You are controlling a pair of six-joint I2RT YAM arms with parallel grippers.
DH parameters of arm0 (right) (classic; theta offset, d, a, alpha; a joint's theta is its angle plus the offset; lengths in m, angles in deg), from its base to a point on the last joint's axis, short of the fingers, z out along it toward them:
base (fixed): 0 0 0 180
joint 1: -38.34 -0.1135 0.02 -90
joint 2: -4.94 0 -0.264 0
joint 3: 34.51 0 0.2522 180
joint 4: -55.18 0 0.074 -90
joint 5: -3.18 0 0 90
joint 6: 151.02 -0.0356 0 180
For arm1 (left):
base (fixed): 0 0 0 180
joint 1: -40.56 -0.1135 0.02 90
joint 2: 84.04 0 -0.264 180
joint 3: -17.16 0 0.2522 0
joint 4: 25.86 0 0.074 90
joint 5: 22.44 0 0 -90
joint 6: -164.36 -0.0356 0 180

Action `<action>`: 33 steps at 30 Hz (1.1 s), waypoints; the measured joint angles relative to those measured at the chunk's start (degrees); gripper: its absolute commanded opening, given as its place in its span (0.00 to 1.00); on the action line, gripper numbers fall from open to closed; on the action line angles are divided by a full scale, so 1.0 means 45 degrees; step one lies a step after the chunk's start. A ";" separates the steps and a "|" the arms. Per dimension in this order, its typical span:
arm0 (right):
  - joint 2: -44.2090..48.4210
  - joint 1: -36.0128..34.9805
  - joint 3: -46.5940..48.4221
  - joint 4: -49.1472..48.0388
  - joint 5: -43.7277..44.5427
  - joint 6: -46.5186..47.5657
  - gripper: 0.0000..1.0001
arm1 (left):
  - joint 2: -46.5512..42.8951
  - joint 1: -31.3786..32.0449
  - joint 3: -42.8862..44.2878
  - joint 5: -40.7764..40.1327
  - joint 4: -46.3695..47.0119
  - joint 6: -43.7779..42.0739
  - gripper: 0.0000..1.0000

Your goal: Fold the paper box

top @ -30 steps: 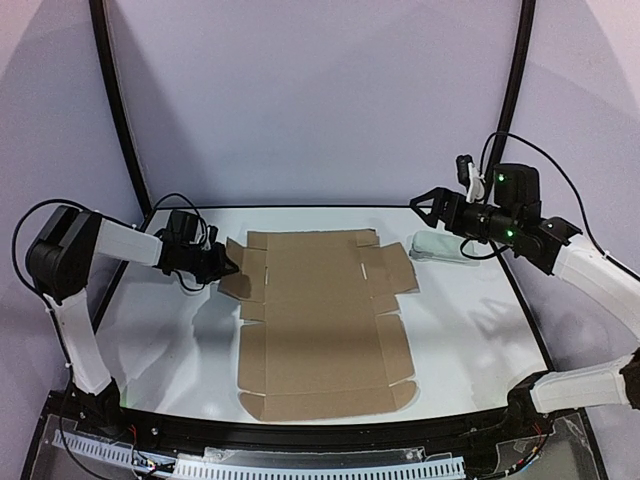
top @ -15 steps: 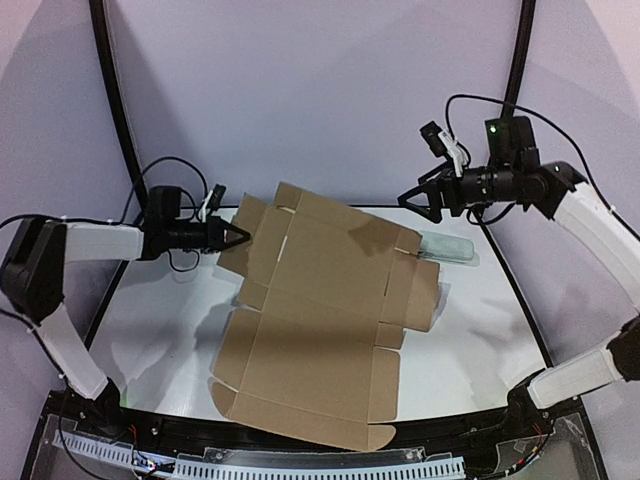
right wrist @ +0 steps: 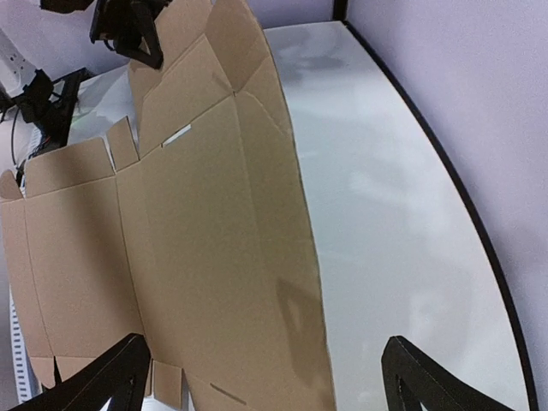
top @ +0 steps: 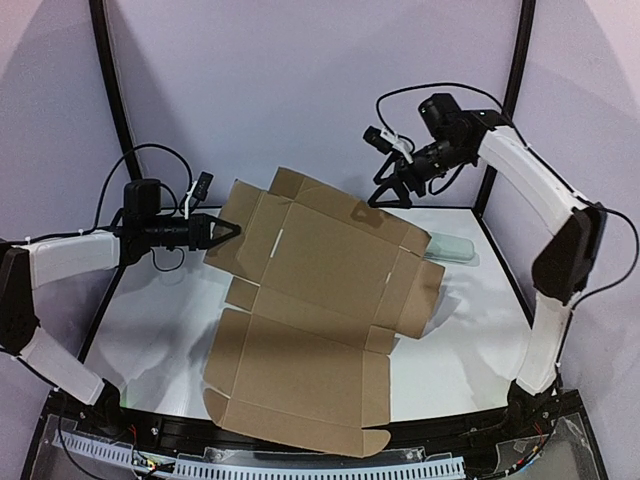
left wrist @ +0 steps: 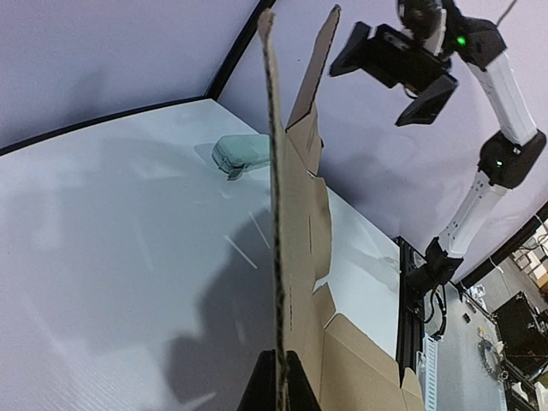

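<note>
While pinched at its far-left flap by left claw [top: 231, 230], shut on the cardboard edge, recorded paper box [top: 310, 320] as flat unfolded sheet, left side raised off worktop [top: 160, 320], near end low. Raised slightly higher than 0.5 s ago. Long axis near-to-far. Right claw [top: 388, 190] wide open, holding nothing; since then moved up and leftward.

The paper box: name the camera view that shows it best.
Top external: the whole paper box shows, flaps and all, its far end raised. The left wrist view sees the box nearly edge-on, gripped in the left pincer. The right wrist view shows much of one face, cut off at the frame's edges.
</note>
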 measured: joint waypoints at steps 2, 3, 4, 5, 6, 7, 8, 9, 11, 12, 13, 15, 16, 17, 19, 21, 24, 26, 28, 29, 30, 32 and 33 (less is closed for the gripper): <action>-0.1025 -0.0015 0.1001 0.0792 -0.0432 0.0549 0.93 | -0.0117 0.0000 -0.0010 0.0044 0.0000 -0.0097 0.01; -0.1355 -0.0019 0.1302 0.1127 -0.0534 0.0699 0.91 | -0.0151 0.0000 -0.0010 0.0063 -0.0005 -0.0117 0.01; -0.1515 -0.0029 0.1443 0.1253 -0.0554 0.0753 0.87 | -0.0175 0.0000 -0.0015 0.0083 -0.0005 -0.0151 0.01; -0.2089 -0.0063 0.1885 0.1627 -0.0588 0.0865 0.86 | -0.0243 0.0000 -0.0019 0.0092 -0.0010 -0.0219 0.01; -0.2443 -0.0097 0.2132 0.1846 -0.0607 0.0947 0.85 | -0.0282 0.0000 -0.0019 0.0087 -0.0015 -0.0262 0.01; -0.2540 -0.0107 0.2195 0.1904 -0.0636 0.0991 0.84 | -0.0291 0.0000 -0.0019 0.0087 -0.0015 -0.0272 0.01; -0.2939 -0.0175 0.2414 0.2142 -0.0675 0.1107 0.81 | -0.0330 0.0000 -0.0019 0.0087 -0.0068 -0.0359 0.01; -0.3138 -0.0238 0.2482 0.2302 -0.0670 0.1195 0.79 | -0.0345 0.0000 -0.0019 0.0083 -0.0121 -0.0427 0.01; -0.3390 -0.0398 0.2497 0.2506 -0.0583 0.1515 0.63 | -0.0350 0.0000 -0.0019 0.0068 -0.0301 -0.0602 0.01; -0.3478 -0.0505 0.2501 0.2608 -0.0510 0.1608 0.56 | -0.0350 0.0000 -0.0019 0.0058 -0.0374 -0.0661 0.01; -0.3526 -0.0607 0.2516 0.2725 -0.0432 0.1734 0.44 | -0.0350 0.0000 -0.0019 0.0039 -0.0437 -0.0724 0.01; -0.3565 -0.0743 0.2569 0.2817 -0.0398 0.2064 0.36 | -0.0364 0.0000 -0.0019 0.0034 -0.0534 -0.0831 0.01; -0.3570 -0.0806 0.2628 0.2866 -0.0384 0.2084 0.28 | -0.0369 0.0000 -0.0019 0.0034 -0.0554 -0.0865 0.01; -0.3580 -0.0869 0.2715 0.2885 -0.0379 0.2210 0.10 | -0.0389 0.0000 -0.0024 0.0034 -0.0583 -0.0942 0.01; -0.3580 -0.0967 0.2929 0.2900 -0.0355 0.2453 0.00 | -0.0461 0.0000 -0.0092 0.0034 -0.0602 -0.1137 0.02; -0.3580 -0.1025 0.3011 0.2934 -0.0223 0.2803 0.00 | -0.0510 0.0000 -0.0155 -0.0034 -0.0636 -0.1277 0.19; -0.3555 -0.1069 0.3026 0.2943 0.0083 0.3264 0.00 | -0.0525 0.0005 -0.0155 -0.0466 -0.0865 -0.1511 0.63; -0.3381 -0.1093 0.3021 0.2992 0.0753 0.3521 0.00 | -0.0593 0.0024 -0.0170 -0.1569 -0.1127 -0.1409 0.96; -0.3123 -0.1127 0.2929 0.2861 0.1399 0.3560 0.00 | -0.0719 0.0024 -0.0170 -0.2817 -0.1326 -0.1166 0.98; -0.2968 -0.1132 0.2851 0.2749 0.1715 0.3541 0.00 | -0.0767 0.0024 -0.0165 -0.3240 -0.1379 -0.1030 0.98; -0.2803 -0.1141 0.2749 0.2594 0.2079 0.3521 0.00 | -0.0816 0.0024 -0.0151 -0.3691 -0.1447 -0.0913 0.99; -0.2385 -0.1171 0.2555 0.2137 0.2992 0.3424 0.00 | -0.0918 0.0024 -0.0053 -0.4862 -0.1637 -0.0505 0.99; -0.2123 -0.1224 0.2346 0.1676 0.3633 0.3303 0.00 | -0.0937 0.0024 0.0078 -0.5474 -0.1787 -0.0214 0.99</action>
